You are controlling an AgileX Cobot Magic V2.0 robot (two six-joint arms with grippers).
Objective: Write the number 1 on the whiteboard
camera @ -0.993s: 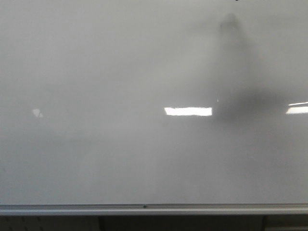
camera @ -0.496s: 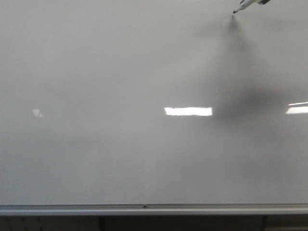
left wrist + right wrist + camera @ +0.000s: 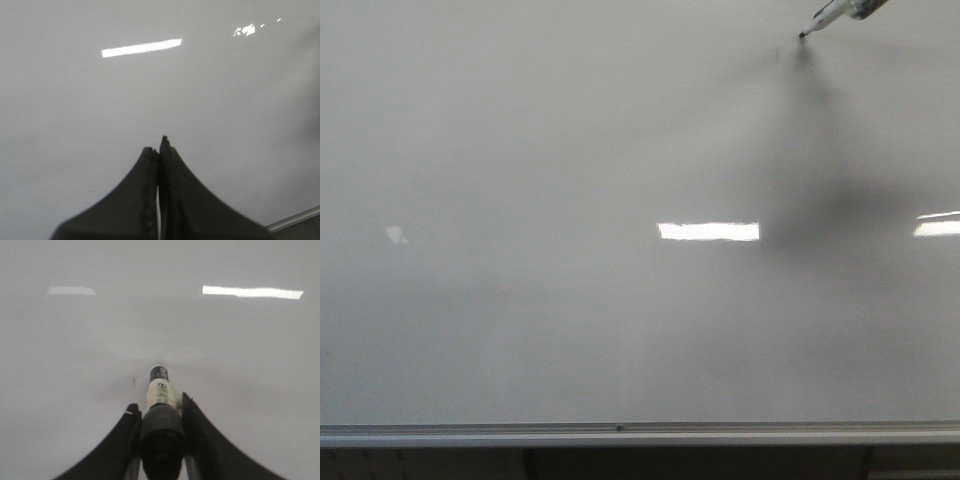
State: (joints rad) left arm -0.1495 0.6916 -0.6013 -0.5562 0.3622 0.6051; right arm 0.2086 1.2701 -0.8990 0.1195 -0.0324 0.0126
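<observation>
**Desk:** Where's the marker?

**Me:** In the front view the marker (image 3: pixel 832 16) comes in at the upper right corner of the frame, slanting down to the left. Its dark tip sits right at the board (image 3: pixel 570 130), with its grey shadow meeting the tip and spreading down below it. I can't tell for sure whether the tip touches.

**Desk:** Who's holding it?

**Me:** My right gripper (image 3: pixel 159 407). In the right wrist view the two black fingers are clamped on the marker's dark body, one on each side, and the pale labelled barrel points out at the board.

**Desk:** Any stroke yet?

**Me:** In the right wrist view I see a short thin dark mark (image 3: pixel 133 383) just beside the marker, left of centre in the frame. It's too small for me to say it's the 1. In the front view I can't make out any stroke near the tip.

**Desk:** Left arm?

**Me:** My left gripper (image 3: pixel 159 149) is pressed closed with nothing in it, fingers together, facing bare board. The silver rail (image 3: pixel 295 220) shows in the lower right corner of that frame, and runs along the bottom of the front view
</observation>
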